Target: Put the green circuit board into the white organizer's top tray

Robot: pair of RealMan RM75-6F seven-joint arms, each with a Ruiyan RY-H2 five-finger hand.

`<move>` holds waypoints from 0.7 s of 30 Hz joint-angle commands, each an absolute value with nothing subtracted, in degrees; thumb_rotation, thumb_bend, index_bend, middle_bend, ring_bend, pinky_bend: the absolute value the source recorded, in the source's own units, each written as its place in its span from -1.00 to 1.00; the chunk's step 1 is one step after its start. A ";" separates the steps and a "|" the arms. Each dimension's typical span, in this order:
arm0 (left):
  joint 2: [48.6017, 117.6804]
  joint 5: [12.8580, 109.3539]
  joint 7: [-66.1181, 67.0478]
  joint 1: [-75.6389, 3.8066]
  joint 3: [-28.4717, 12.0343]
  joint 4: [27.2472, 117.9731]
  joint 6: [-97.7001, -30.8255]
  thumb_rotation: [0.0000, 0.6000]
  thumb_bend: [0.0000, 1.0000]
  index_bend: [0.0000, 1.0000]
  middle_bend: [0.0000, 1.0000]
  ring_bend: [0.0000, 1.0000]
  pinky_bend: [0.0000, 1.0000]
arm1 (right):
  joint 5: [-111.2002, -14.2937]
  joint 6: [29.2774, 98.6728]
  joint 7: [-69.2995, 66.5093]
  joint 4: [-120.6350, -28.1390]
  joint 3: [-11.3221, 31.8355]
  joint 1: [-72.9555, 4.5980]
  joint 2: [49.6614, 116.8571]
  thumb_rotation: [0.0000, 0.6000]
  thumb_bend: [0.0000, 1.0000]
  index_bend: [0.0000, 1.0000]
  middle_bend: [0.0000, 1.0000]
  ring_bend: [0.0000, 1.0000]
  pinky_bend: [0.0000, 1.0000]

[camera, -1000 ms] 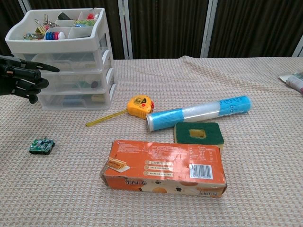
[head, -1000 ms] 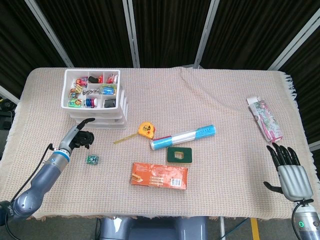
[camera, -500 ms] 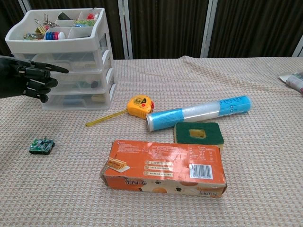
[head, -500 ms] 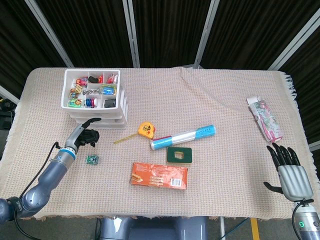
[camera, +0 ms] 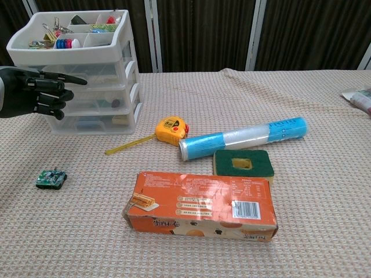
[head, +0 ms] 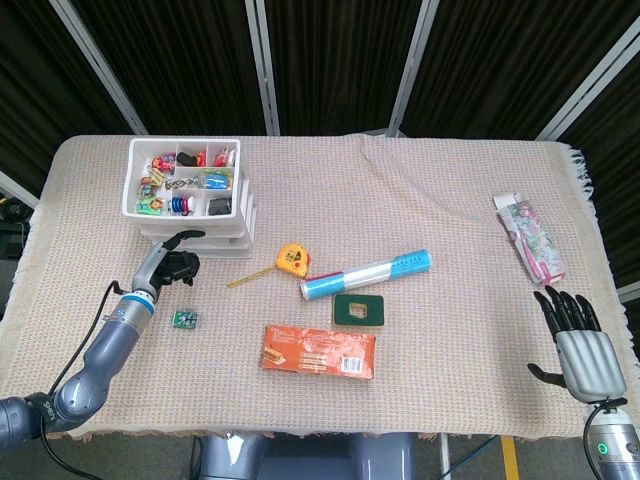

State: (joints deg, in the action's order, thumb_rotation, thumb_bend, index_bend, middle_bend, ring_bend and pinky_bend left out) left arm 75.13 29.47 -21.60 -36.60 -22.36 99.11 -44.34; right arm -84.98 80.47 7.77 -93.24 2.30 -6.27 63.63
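Observation:
The small green circuit board (head: 184, 320) (camera: 51, 178) lies flat on the woven cloth, in front of the white organizer (head: 186, 142) (camera: 69, 55). The organizer's top tray is uncovered and holds several small colourful items in compartments. My left hand (head: 175, 264) (camera: 42, 96) hovers just in front of the organizer's drawers, above and behind the board, apart from it. Its index finger points out straight, the others are curled in and it holds nothing. At the near right table edge my right hand (head: 572, 335) has its fingers spread and is empty; the chest view does not show it.
A yellow tape measure (head: 292, 260) with its tape pulled out, a blue-and-clear tube (head: 365, 275), a green sponge (head: 359, 309) and an orange box (head: 320, 351) lie mid-table to the right of the board. A patterned packet (head: 530, 238) sits far right.
My left hand has moved right, closer to the organizer's drawers. The board and my right hand have stayed still.

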 commanded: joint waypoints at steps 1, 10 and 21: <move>75.76 28.80 -22.20 -36.85 -22.44 98.37 -43.26 1.00 0.81 -0.56 0.55 0.56 0.28 | -84.95 80.47 7.68 -93.29 2.33 -6.28 63.61 1.00 -1.00 -0.92 -1.00 -1.00 -1.00; 79.08 32.76 -22.09 -36.01 -21.55 96.20 -46.27 1.00 0.81 -0.55 0.55 0.56 0.28 | -84.78 80.38 7.17 -93.33 2.32 -6.23 63.53 1.00 -1.00 -0.92 -1.00 -1.00 -1.00; 81.69 37.92 -27.77 -33.84 -23.60 93.97 -45.34 1.00 0.81 -0.50 0.55 0.56 0.28 | -84.75 80.29 7.28 -93.51 2.30 -6.28 63.49 1.00 -1.00 -0.92 -1.00 -1.00 -1.00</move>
State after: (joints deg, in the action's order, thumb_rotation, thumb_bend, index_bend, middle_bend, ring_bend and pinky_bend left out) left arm 81.41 37.54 -27.35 -34.04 -23.35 94.27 -45.63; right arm -84.75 80.29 7.27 -93.51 2.30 -6.28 63.49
